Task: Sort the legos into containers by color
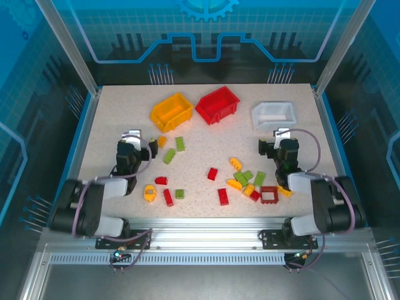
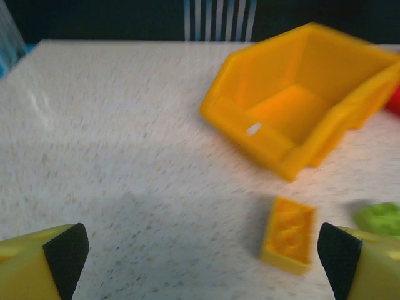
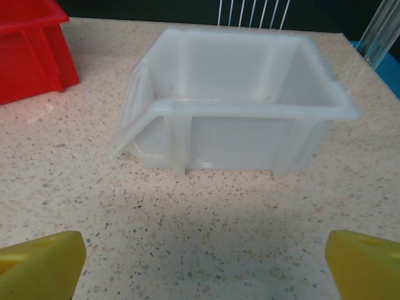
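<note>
Speckled tabletop [image 1: 206, 147], seen from above, carries the yellow-orange bin [image 1: 172, 111], the red bin [image 1: 217, 104] and the white bin [image 1: 274, 114] in a row at the far side. The legos [image 1: 250, 184] lie scattered nearer my bases, thickest at the right. At my left wrist, my left gripper [image 2: 200, 256] is spread wide with nothing between its fingers. An orange brick [image 2: 289, 234] lies flat just ahead, its long axis running toward the yellow-orange bin, whose sloped front faces me and leftward. At my right wrist, my right gripper [image 3: 203, 259] is also spread and holds nothing. The white bin stands broadside ahead, its sloped front to the left, beside the red bin's corner.
</note>
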Robot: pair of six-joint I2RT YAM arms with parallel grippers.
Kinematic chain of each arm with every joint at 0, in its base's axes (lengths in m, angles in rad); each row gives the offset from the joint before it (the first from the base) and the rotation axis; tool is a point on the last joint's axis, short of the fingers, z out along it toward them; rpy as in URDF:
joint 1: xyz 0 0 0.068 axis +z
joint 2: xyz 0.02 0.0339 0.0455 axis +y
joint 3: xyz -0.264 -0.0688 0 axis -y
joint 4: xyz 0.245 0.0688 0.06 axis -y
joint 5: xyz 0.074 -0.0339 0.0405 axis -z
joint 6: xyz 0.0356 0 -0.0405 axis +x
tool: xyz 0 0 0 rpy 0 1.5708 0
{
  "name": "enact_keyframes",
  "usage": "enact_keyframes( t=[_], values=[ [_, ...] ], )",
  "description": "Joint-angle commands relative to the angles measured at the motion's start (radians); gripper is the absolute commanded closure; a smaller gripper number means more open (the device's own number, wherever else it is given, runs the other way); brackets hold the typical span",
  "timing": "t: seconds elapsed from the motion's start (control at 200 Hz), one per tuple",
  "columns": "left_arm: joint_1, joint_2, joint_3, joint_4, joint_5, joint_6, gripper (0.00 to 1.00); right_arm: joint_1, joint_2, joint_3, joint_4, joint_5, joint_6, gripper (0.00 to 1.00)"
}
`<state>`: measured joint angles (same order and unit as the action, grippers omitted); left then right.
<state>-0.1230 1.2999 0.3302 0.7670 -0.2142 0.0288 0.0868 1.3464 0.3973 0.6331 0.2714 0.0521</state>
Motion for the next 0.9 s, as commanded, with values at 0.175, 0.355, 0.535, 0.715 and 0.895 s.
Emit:
enact_keyframes(
  t=[0.175, 0.355, 0.535, 0.715, 0.895],
  values=[
    [-0.272, -0.508, 0.348, -0.702, -0.035, -0.132, 0.01, 0.148, -0.605, 0.354, -0.758, -0.011, 0.289, 0.0],
    [-0.253, -0.471, 0.613, -1.249, 0.133, -0.46, 0.01, 0.148, -0.657, 0.502, -1.226, -0.248, 0.624, 0.01],
    [-0.253, -0.317, 0.742, -1.488, 0.186, -0.441, 0.01, 0.366, -0.661, 0.511, -1.337, -0.179, 0.6, 0.11],
    [-0.237, -0.085, 0.856, -1.465, 0.199, -0.292, 0.03, 0.531, -0.477, 0.578, -1.319, -0.133, 0.485, 0.08],
    [-0.15, 0.318, 1.155, -1.475, 0.206, -0.169, 0.18, 0.476, -0.184, 0.734, -1.31, -0.112, 0.553, 0.11]
  ],
)
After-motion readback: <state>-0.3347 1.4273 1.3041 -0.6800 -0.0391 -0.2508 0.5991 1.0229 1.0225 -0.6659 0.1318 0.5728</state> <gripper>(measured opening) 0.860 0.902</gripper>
